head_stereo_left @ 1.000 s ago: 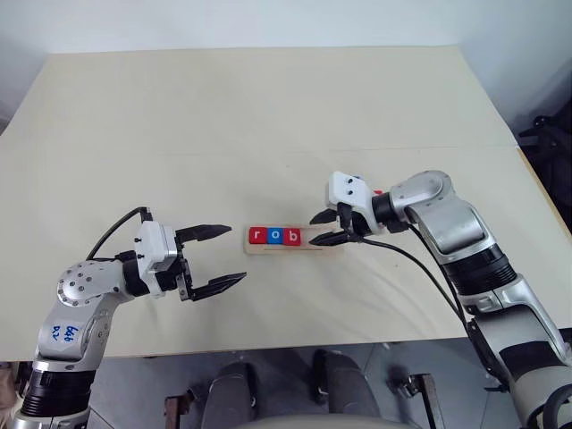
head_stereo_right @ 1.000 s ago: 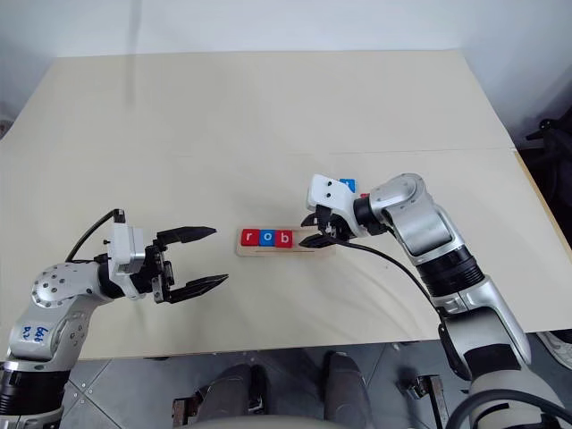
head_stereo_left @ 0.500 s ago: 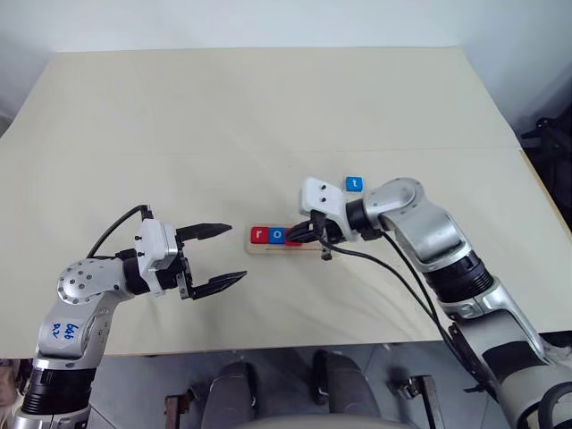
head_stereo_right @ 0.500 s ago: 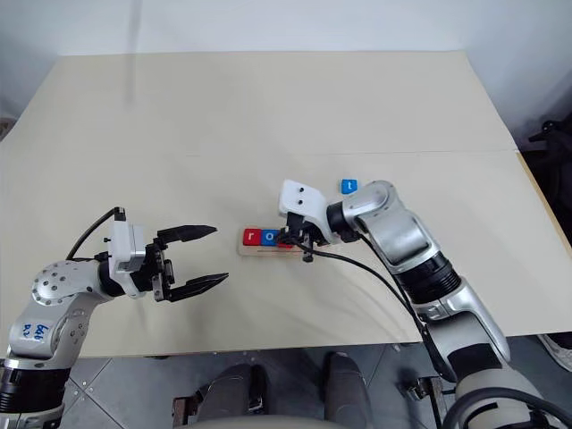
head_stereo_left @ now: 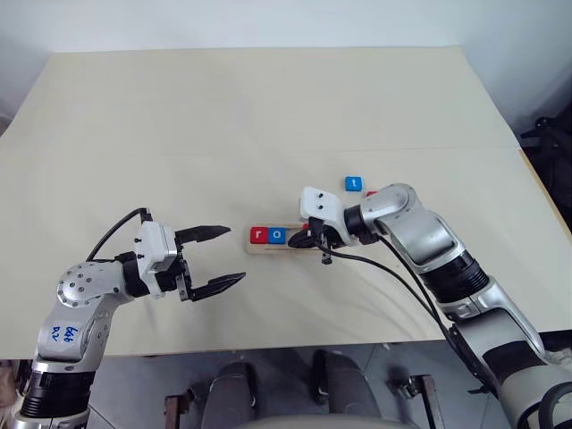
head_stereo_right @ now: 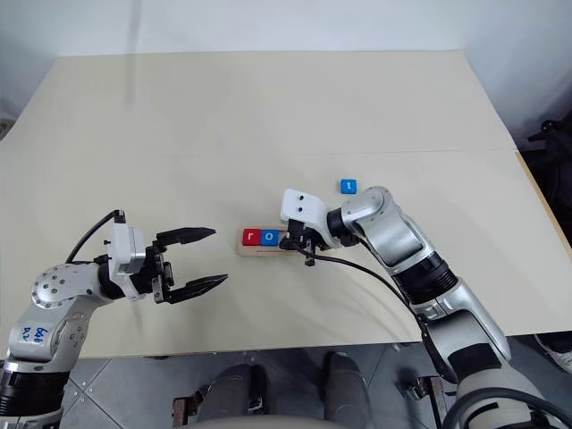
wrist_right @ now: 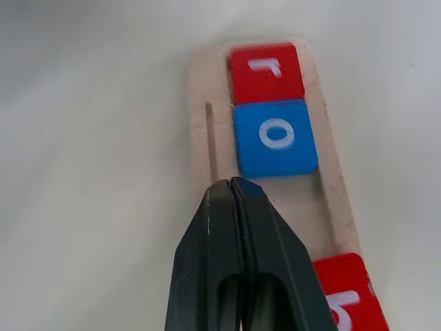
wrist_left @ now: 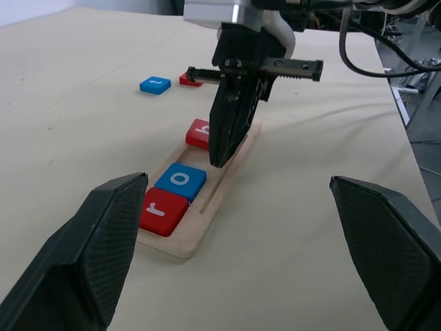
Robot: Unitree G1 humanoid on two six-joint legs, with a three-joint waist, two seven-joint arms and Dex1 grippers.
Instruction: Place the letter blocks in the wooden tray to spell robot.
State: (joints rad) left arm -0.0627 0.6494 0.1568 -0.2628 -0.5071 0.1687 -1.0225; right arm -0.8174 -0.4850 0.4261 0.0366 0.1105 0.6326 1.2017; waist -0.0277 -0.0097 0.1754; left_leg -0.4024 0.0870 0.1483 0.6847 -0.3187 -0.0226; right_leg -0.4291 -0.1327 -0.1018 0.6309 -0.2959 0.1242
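Note:
The wooden tray [wrist_left: 207,222] lies at mid-table. A red r block [head_stereo_left: 258,235] and a blue o block [head_stereo_left: 277,235] sit side by side at its left end. A red b block [wrist_left: 198,132] lies further along the slot, with an empty gap between it and the o. My right gripper [head_stereo_left: 302,239] is shut with nothing in it, its tips [wrist_right: 231,185] pointing down at the tray's rim beside that gap. A blue t block [head_stereo_left: 354,184] lies on the table behind the tray, and a red block [wrist_left: 187,80] next to it is partly hidden. My left gripper [head_stereo_left: 234,254] hangs open left of the tray.
The beige table [head_stereo_left: 268,116] stretches wide beyond the tray. A black cable [head_stereo_left: 393,268] trails from my right wrist across the table toward the front edge.
My right gripper has shut and moved left over the tray. The b block, which sat against the o, now lies apart from it. The left arm has stayed still.

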